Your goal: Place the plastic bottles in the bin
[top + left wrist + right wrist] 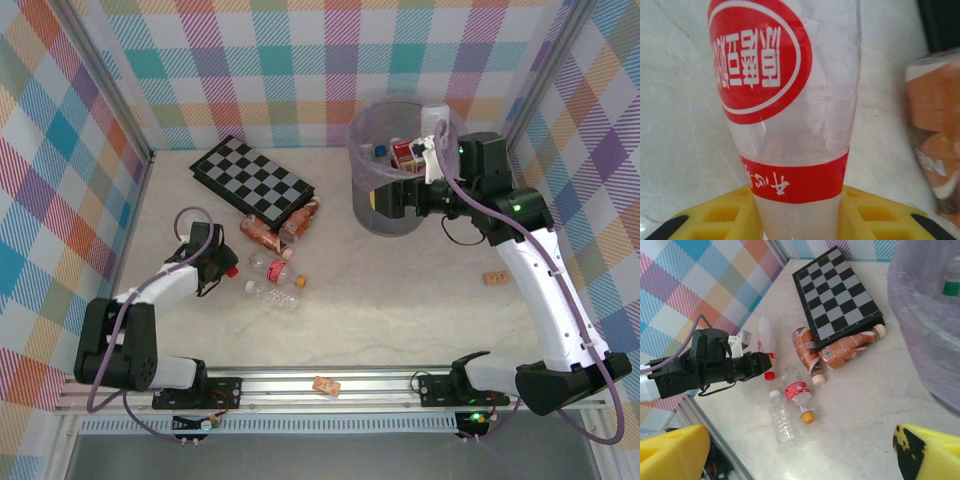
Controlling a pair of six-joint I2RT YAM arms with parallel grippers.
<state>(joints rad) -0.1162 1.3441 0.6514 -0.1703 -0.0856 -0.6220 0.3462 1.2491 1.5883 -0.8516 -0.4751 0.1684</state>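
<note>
- Grip check: your left gripper (760,365) was clamped on the red-labelled bottle (790,100) near its cap end, the bottle lying flat, ready for lifting.
- Your right gripper (432,150) hung in front of the bin (372,205), jaws wide and seemingly empty.
- Elsewhere, loose bottles (272,282) lay beside the checkerboard (255,180), well apart from the bin.

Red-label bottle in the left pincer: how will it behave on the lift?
The red-label bottle looks clear and empty, so it is probably light. The left pincer is shut on its narrow end, with the long body sticking out, so it may pivot or droop. Its smooth, thin-looking plastic could dent or slip in the grip.
</note>
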